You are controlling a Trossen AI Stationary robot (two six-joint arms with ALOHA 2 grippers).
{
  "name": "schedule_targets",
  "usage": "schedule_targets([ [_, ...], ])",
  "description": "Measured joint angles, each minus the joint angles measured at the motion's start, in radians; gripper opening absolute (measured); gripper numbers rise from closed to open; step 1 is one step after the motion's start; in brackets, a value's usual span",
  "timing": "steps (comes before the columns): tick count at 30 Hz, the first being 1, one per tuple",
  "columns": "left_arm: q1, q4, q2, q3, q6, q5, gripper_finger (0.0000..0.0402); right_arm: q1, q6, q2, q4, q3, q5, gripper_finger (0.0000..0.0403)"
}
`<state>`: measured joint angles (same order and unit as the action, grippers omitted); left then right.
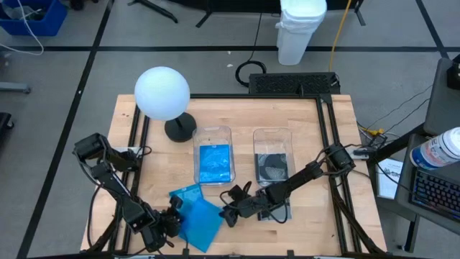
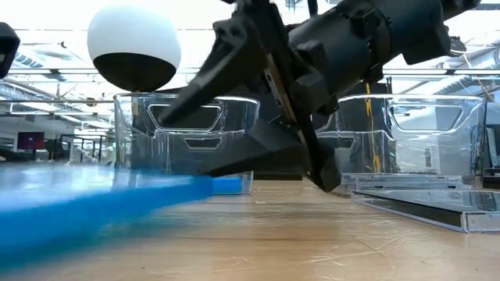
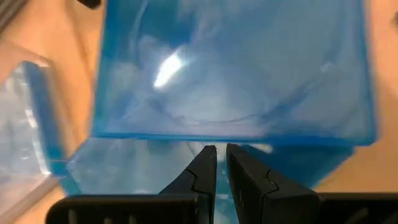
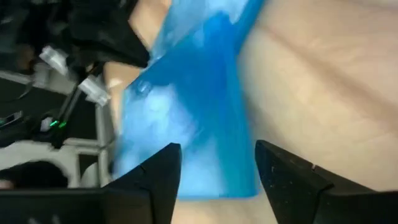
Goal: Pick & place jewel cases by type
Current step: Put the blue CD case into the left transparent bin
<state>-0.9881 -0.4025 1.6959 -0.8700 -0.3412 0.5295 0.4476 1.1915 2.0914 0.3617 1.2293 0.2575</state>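
A translucent blue jewel case (image 1: 201, 223) hangs near the table's front edge, with my left gripper (image 1: 171, 221) shut on its left side. It partly covers a second blue jewel case (image 1: 185, 194), which lies on the table. My right gripper (image 1: 228, 208) is open just right of the held case, and its fingers (image 4: 158, 177) stand apart short of the case's edge (image 4: 186, 93). I see no touch there. A dark jewel case (image 1: 280, 210) lies flat on the table under my right arm. My left gripper pinches the blue jewel case at its edge (image 3: 214, 140), only at the fingertips, with a narrow gap between the fingers (image 3: 202, 168). The fingers come slanting down from the table's near left. In the low view the case (image 2: 94, 207) stands roughly level, off the table.
Two clear bins stand mid-table: the left bin (image 1: 195, 155) holds a blue case (image 1: 214, 164), and the right bin (image 1: 255, 155) holds a dark case (image 1: 273, 167). A white globe lamp (image 1: 162, 92) stands on a black base at the far left.
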Motion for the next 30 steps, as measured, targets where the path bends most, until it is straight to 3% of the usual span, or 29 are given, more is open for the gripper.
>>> schedule_targets([
  [6, -0.039, -0.174, -0.065, -0.033, -0.068, 0.034, 0.0046, -0.008, -0.028, 0.000, -0.017, 0.000, 0.030, 0.0165],
  [12, -0.116, -0.073, -0.108, -0.116, -0.091, -0.147, 0.0046, -0.009, -0.030, -0.001, -0.064, 0.000, 0.029, 0.0161],
  [18, -0.126, 0.079, 0.029, -0.117, -0.089, -0.197, 0.0007, -0.011, -0.054, -0.002, -0.095, 0.001, -0.002, 0.0175],
  [25, -0.099, 0.163, 0.157, -0.183, -0.083, -0.228, 0.0008, -0.024, -0.076, -0.002, -0.104, 0.001, -0.073, 0.0196],
  [30, -0.057, 0.204, 0.184, -0.188, -0.050, -0.293, 0.0012, -0.029, -0.090, -0.002, -0.085, 0.001, -0.134, 0.0209],
])
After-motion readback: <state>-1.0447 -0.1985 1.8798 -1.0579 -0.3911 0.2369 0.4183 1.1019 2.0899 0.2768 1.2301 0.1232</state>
